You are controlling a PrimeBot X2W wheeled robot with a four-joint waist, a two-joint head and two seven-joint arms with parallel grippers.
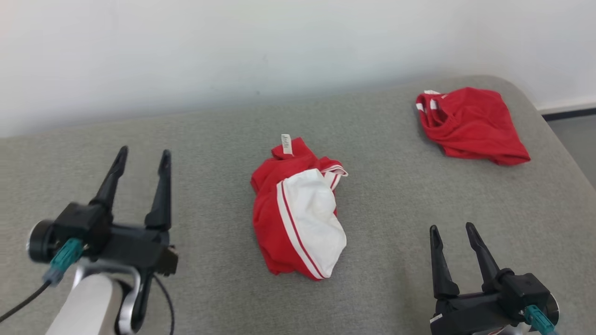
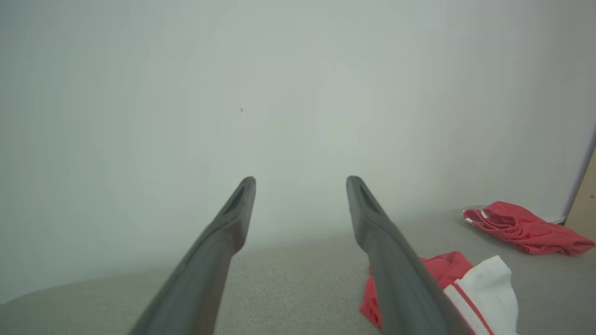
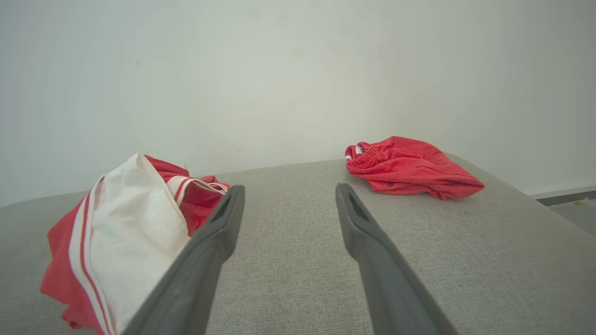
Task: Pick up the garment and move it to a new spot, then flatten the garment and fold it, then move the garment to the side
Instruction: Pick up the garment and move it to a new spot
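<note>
Parted left fingers (image 1: 160,195) near crumpled red-and-white garment (image 1: 298,218), white label (image 1: 286,144) illegible

Head view. The garment (image 1: 298,209) lies at centre frame on the desk (image 1: 396,195). A second garment (image 1: 470,123) lies at upper right, near the desk's far right corner, well apart from the first. The left gripper (image 1: 144,151) stands at lower left and the right gripper (image 1: 451,226) at lower right, with the garment between them. The wall (image 1: 233,46) runs behind the desk across the top.
</note>
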